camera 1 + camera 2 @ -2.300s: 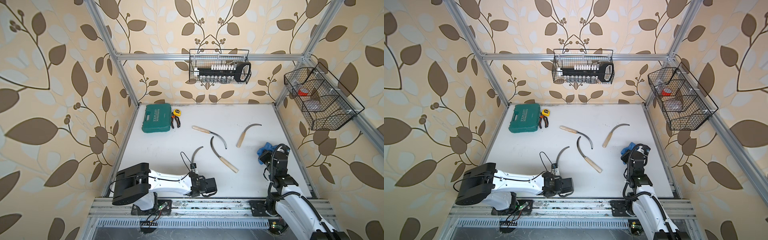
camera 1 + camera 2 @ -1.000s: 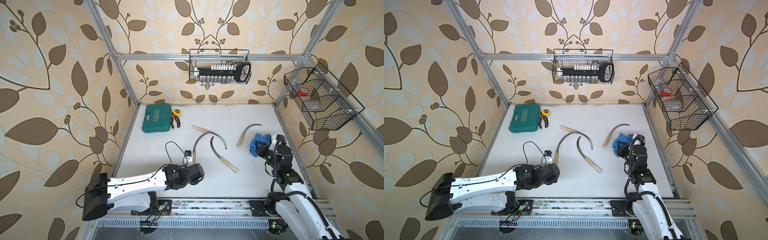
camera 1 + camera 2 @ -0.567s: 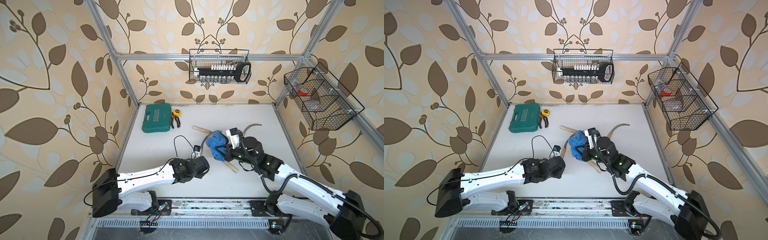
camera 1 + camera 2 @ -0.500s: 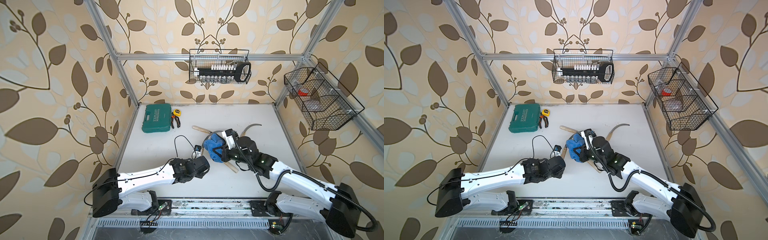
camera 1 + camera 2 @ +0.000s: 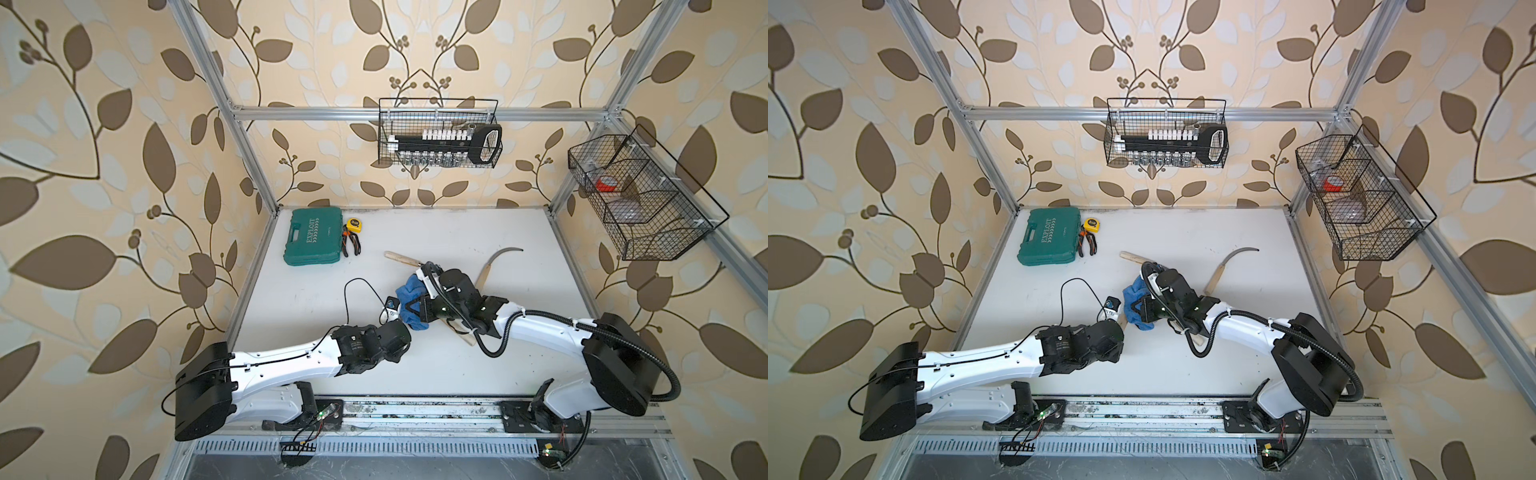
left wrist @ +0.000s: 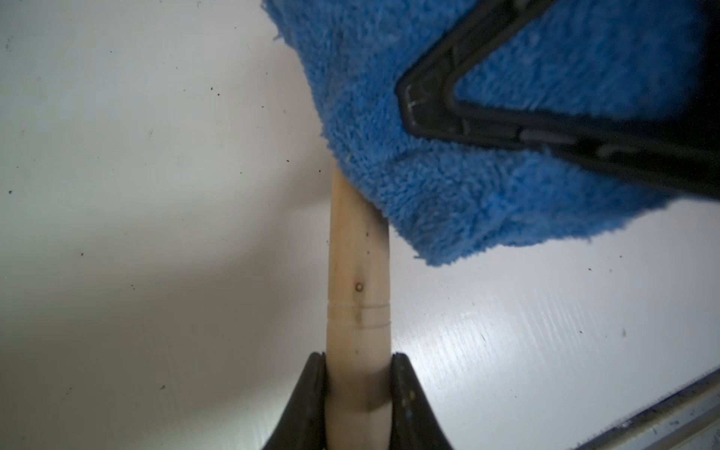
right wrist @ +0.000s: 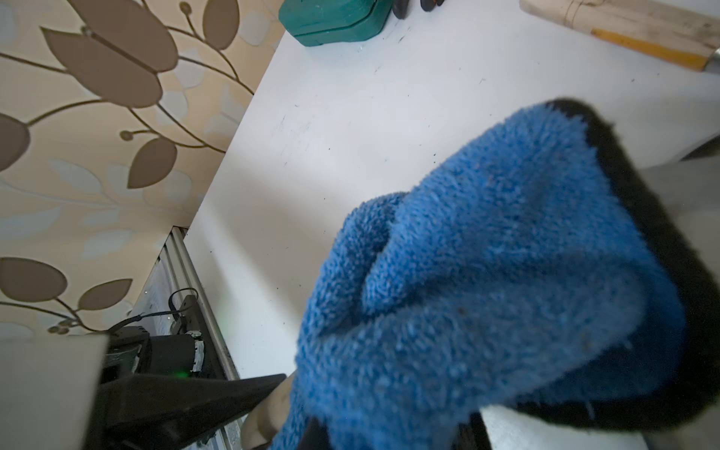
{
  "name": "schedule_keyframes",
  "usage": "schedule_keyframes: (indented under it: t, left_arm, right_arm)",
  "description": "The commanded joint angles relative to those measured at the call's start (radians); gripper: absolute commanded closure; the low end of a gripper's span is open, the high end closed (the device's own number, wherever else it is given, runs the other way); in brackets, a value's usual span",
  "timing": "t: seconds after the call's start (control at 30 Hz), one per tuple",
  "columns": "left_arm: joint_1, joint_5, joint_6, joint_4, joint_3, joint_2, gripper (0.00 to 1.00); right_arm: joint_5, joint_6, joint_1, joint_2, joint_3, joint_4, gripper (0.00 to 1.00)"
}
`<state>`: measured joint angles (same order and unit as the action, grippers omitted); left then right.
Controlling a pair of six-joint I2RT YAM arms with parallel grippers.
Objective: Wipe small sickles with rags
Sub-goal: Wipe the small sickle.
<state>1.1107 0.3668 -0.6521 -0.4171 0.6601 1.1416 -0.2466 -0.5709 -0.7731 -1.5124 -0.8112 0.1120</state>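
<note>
My left gripper (image 6: 358, 362) is shut on the pale wooden handle of a small sickle (image 6: 358, 272) near the table's middle. The blue rag (image 6: 487, 117) covers that sickle beyond the handle, so its blade is hidden. My right gripper (image 5: 415, 311) is shut on the rag (image 5: 409, 293), which hangs bunched over its jaws in the right wrist view (image 7: 506, 292). In both top views the two grippers almost meet, the left gripper (image 5: 1121, 322) just in front of the rag (image 5: 1133, 297). Another sickle (image 5: 496, 262) lies at the back right.
A further sickle's handle (image 5: 397, 257) shows behind the rag, and one more handle end (image 5: 468, 340) pokes out under my right arm. A green tool case (image 5: 313, 243), pliers (image 5: 352, 245) and a tape measure (image 5: 353, 224) sit at the back left. Wire baskets (image 5: 438, 133) hang on the walls.
My right arm swung in from the right edge with the rag and set it over the sickle. My left arm gripped that sickle and lifted it a little.
</note>
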Motion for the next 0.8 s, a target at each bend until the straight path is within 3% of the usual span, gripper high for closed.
schedule_keyframes:
  t: [0.0,0.23,0.5,0.6,0.77]
  left_arm:
    - [-0.006,-0.001,0.037,0.079,-0.015,-0.077,1.00]
    - [-0.006,0.028,0.028,0.104,-0.074,-0.174,1.00]
    - [-0.005,0.105,0.008,0.079,-0.080,-0.177,1.00]
    - [-0.006,0.103,0.006,0.072,-0.076,-0.172,1.00]
    - [-0.006,0.106,0.004,0.045,-0.069,-0.186,1.00]
  right_arm:
    - [-0.020,0.014,-0.016,-0.041,-0.048,0.005,1.00]
    - [-0.025,0.033,-0.073,-0.044,-0.048,0.007,1.00]
    - [-0.169,0.057,-0.168,0.008,-0.020,0.060,1.00]
    - [-0.202,0.049,-0.172,0.028,-0.002,0.074,1.00]
    - [-0.148,0.061,-0.132,-0.014,-0.009,0.040,1.00]
